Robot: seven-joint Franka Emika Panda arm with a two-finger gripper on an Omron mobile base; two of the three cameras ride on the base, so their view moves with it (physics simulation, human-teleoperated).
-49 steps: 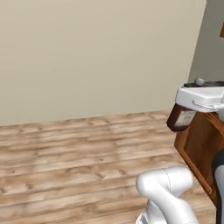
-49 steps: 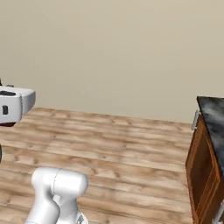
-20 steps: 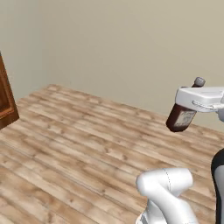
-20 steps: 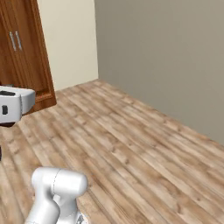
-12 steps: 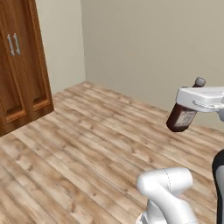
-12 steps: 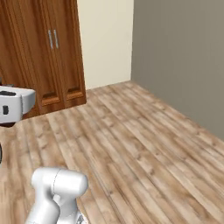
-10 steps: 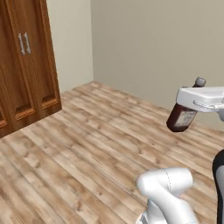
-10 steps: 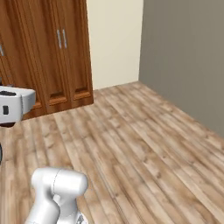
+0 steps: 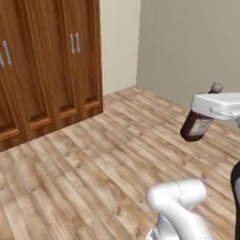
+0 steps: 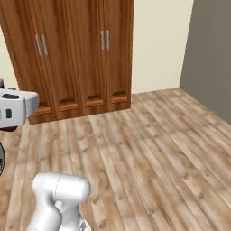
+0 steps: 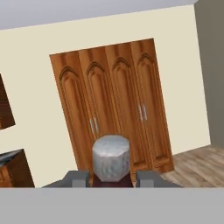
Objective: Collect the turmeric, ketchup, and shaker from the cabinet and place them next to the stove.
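My gripper [image 9: 207, 111] is shut on the ketchup [image 9: 196, 127], a slim dark red-brown bottle with a pale label and a grey cap. It hangs tilted in the air at the right of the left base view, high above the wooden floor. In the hand view the ketchup's cap [image 11: 111, 162] stands between my two fingertips [image 11: 78, 178]. The turmeric, the shaker and the stove are out of view.
Tall brown wooden closet doors [image 9: 51, 65] [image 10: 85, 49] with grey bar handles stand against the cream wall ahead. Bare plank floor [image 9: 93, 178] stretches in front of them. A grey wall [image 9: 187, 42] runs to the right. A dark counter corner [image 11: 8, 158] shows at the hand view's left edge.
The whole picture has swung as the base turns: the closet doors have slid in from the left and grown larger. The ketchup stays in the gripper in the same pose.
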